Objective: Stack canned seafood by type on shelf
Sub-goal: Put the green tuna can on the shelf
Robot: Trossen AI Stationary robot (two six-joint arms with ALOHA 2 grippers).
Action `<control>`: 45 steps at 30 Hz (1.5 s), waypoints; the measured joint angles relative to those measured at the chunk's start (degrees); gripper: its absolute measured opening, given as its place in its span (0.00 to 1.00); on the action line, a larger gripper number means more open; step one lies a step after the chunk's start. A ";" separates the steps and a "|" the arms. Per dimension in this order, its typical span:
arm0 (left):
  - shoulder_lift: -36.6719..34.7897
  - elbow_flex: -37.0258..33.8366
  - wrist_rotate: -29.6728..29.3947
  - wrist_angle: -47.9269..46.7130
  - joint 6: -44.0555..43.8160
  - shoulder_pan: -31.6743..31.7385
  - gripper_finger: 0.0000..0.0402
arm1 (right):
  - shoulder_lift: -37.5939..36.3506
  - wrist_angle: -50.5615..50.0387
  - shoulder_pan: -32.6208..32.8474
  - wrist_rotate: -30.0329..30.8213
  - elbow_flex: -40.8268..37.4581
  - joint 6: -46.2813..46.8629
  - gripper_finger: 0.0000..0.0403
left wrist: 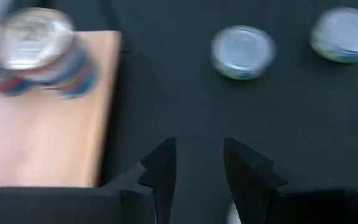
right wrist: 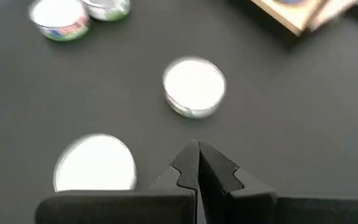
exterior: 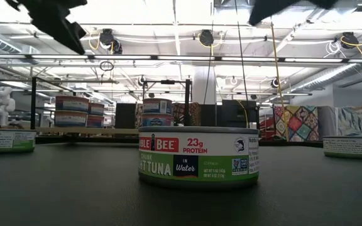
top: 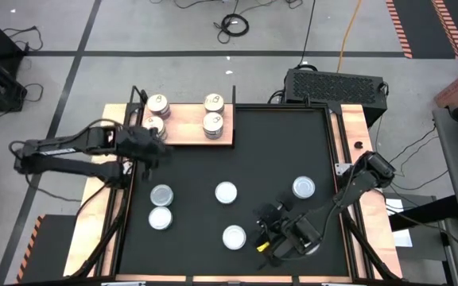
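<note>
Tins: four stacks on the shelf (top: 189,127), two at its left end (top: 157,115), two at its right end (top: 213,114); low view suggests two high each, count not certain. Five silver tins loose on the black mat (top: 277,151): a pair at left (top: 161,206), one mid-mat (top: 226,191), one near the front (top: 234,236), one at right (top: 303,187). Low view reads green-label tuna (exterior: 198,157) on the nearest.

Roughly half done, by judgement; loose five left to sort and stack.

Left hand (top: 151,147) just off the shelf's left front corner, fingers apart, empty, beside the left stacks. Right hand (top: 267,235) low over the mat's front, between front tin and right tin, closed on nothing.

Shelf middle bare between the stacks, room for another column. Left stacks near the shelf edge; knock risk on approach. Mat centre open, tins well apart but for the left pair, clear paths.
</note>
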 joint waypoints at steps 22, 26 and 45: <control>29.02 -3.25 -18.70 9.12 -41.18 -62.90 0.33 | 0.00 21.85 -6.77 -0.71 0.02 -29.54 0.00; 35.22 -1.26 -21.97 8.99 -43.13 -67.33 0.33 | 0.00 21.82 -6.77 -0.71 0.02 -29.65 0.00; 48.80 1.86 -29.70 1.96 -57.46 -71.81 0.33 | 0.00 24.03 -7.19 -0.69 0.02 -30.63 0.00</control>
